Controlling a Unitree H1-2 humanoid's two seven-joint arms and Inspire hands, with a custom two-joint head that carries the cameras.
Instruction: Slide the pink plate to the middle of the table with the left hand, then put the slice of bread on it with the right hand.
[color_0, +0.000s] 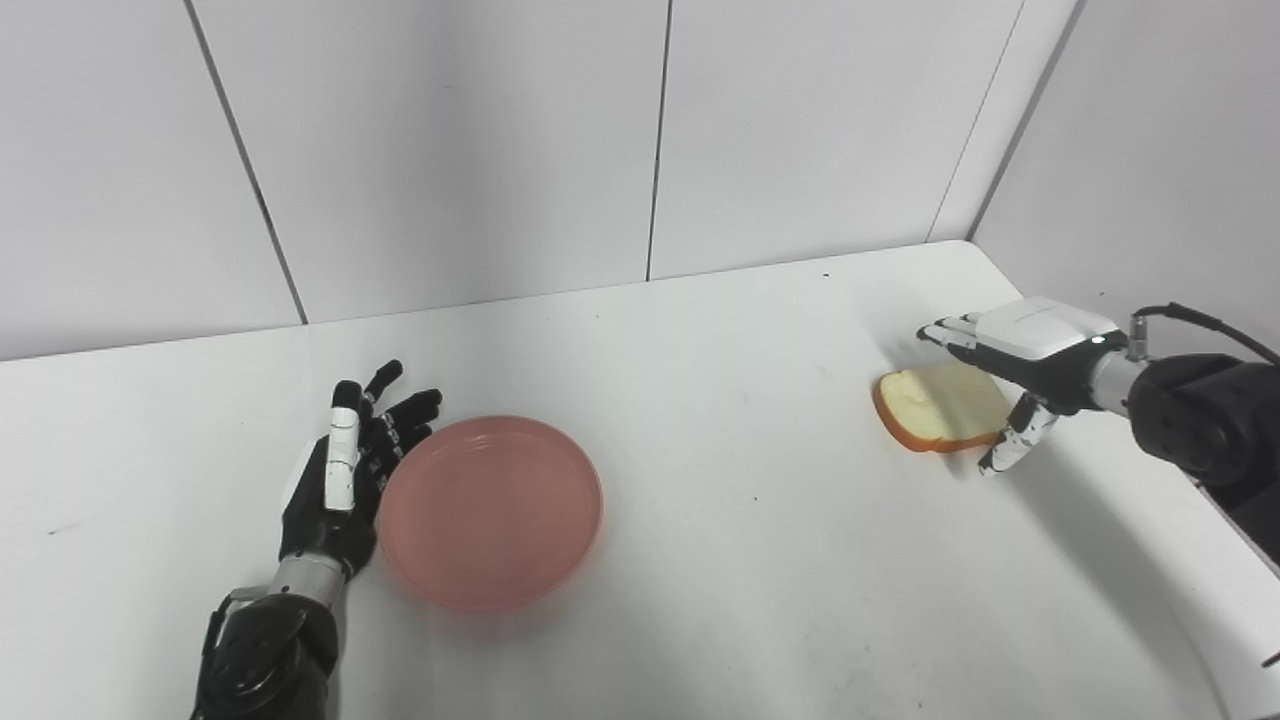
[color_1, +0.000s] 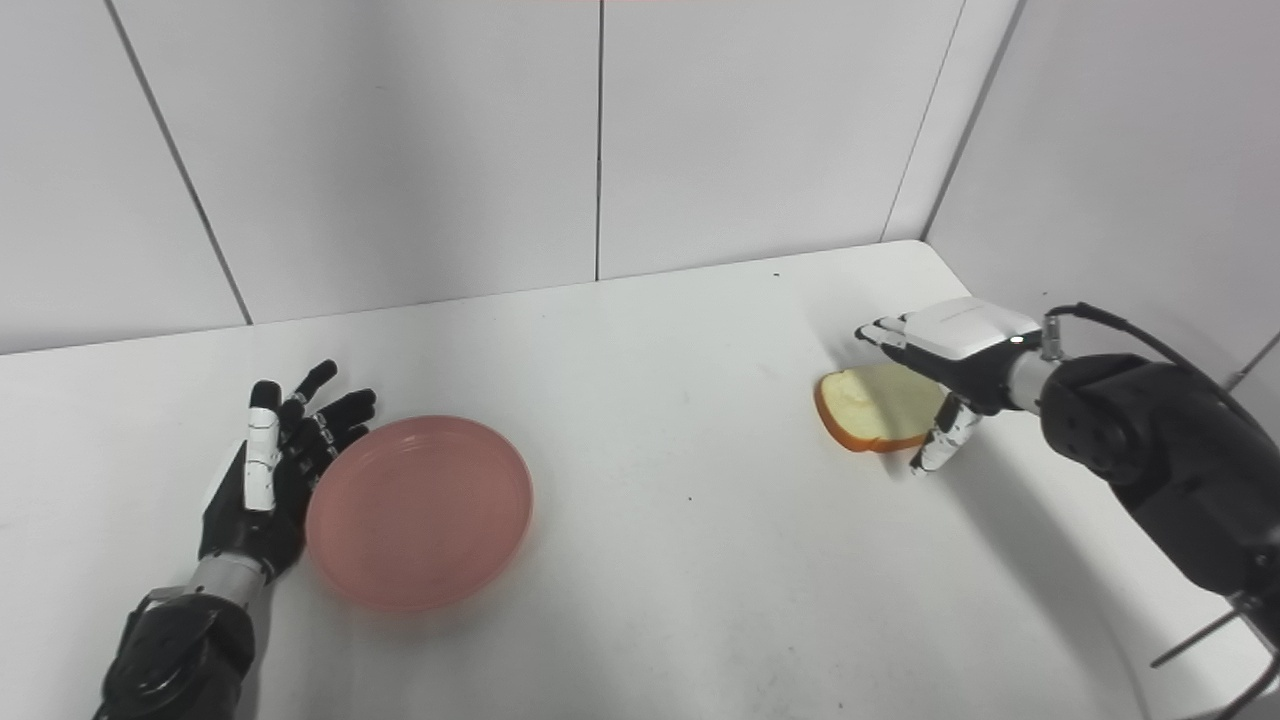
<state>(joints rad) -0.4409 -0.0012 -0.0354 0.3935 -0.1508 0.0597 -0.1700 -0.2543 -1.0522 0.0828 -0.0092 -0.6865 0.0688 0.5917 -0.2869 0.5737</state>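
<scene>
A: Status on the plate slide?

B: Not done, as I read it. The round pink plastic plate (color_0: 490, 510) sits on the white surface (color_0: 760, 560) left of centre, nearer the front edge. The left hand (color_0: 345, 475) is spread flat beside the plate's left rim, fingers apart, holding nothing. Touching the rim or just off it, I can't tell.

A: Bread?

B: The slice of white bread with a tan crust (color_0: 945, 407) lies flat near the right edge, well apart from the plate. The right hand (color_0: 1020, 365) is over its far right side, fingers stretched above it and thumb hanging down at the near crust. Fingers apart, not closed on the slice; the slice appears to rest on the surface.

A: So what's left?

B: My judgement: most of it. Plate needs pushing right to the middle, then the slice gets grasped, carried over and set down.
</scene>
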